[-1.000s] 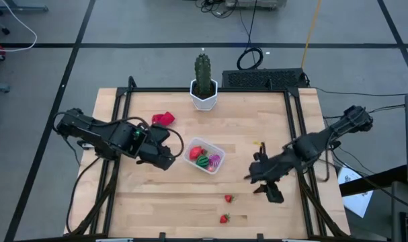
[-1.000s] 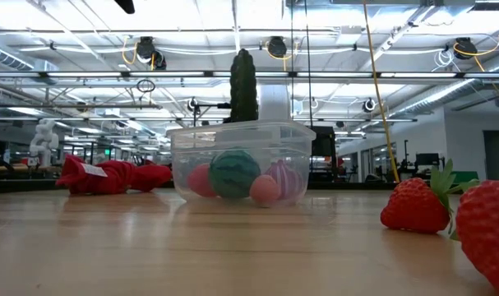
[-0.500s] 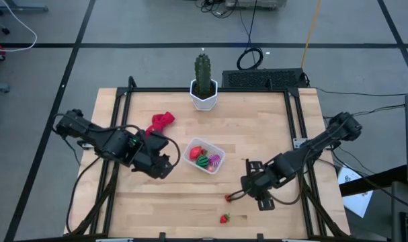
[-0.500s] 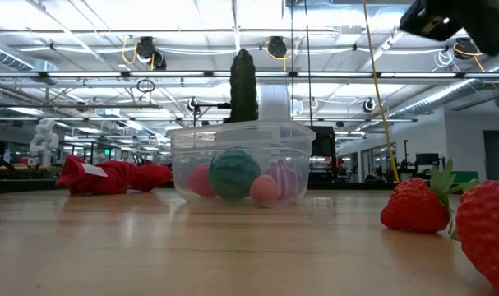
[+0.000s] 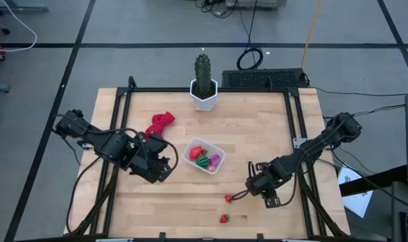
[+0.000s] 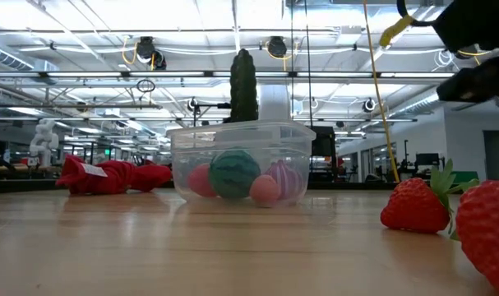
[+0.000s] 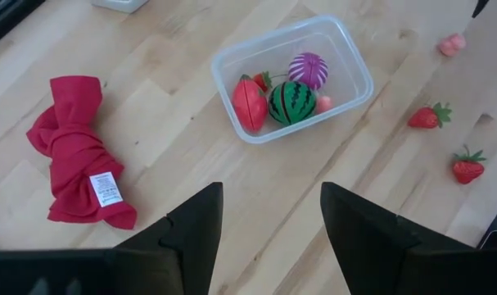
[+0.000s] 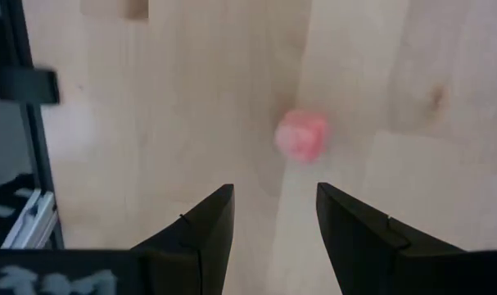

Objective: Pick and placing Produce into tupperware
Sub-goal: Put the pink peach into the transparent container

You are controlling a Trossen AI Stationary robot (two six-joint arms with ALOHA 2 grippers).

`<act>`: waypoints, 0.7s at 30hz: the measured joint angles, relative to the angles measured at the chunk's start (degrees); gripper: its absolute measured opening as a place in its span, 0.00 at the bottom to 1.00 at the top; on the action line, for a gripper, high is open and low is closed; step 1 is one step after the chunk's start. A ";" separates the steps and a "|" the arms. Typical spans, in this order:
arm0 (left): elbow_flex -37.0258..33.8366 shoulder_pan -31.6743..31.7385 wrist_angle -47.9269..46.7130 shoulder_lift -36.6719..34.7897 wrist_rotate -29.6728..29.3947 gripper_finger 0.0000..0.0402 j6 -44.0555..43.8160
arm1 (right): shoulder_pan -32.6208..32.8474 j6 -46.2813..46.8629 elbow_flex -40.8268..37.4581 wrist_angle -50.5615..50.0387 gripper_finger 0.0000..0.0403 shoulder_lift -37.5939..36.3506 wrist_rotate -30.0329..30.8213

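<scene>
Top view: your left end effector [image 5: 165,165] hangs over the surface [image 5: 190,195] just left of the tub [image 5: 204,155], not touching it; the tub sits mid-surface w/ a red oval, a green striped ball [image 5: 202,161] and a purple ball [image 5: 215,160] inside. Your right end effector [image 5: 254,184] is low over the surface, right of the tub, beside the near-edge strawberries; one strawberry [image 5: 228,198] lies just left of it, a second strawberry [image 5: 224,218] nearer the front edge. A red cloth [image 5: 160,122] lies left-rear of the tub, a cactus in a white pot [image 5: 204,87] at the rear edge. Low view: the tub [image 6: 237,160] stands upright w/ the striped ball [image 6: 234,173] in the middle, pink and purple pieces either side; the two strawberries sit on the surface at far right, apart from the tub; part of a dark arm shows top right. Left wrist view: fingers [image 7: 191,233] stand apart at a moderate gap, holding nothing; the tub [image 7: 291,75] and cloth [image 7: 78,152] are ahead. Right wrist view: fingers [image 8: 205,229] stand a narrow gap apart, empty; a small pink bit [image 8: 301,135] lies on the surface just beyond the tips, not touched.
</scene>
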 joint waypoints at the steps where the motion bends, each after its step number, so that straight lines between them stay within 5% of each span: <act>1: 0.00 0.00 -0.02 0.00 -0.18 0.52 0.02 | 0.00 0.02 -0.06 -0.12 0.41 0.02 -0.14; 21: 0.00 0.20 -0.07 0.00 -1.65 0.52 0.44 | -0.39 -2.17 -0.06 4.37 0.41 -0.04 -1.17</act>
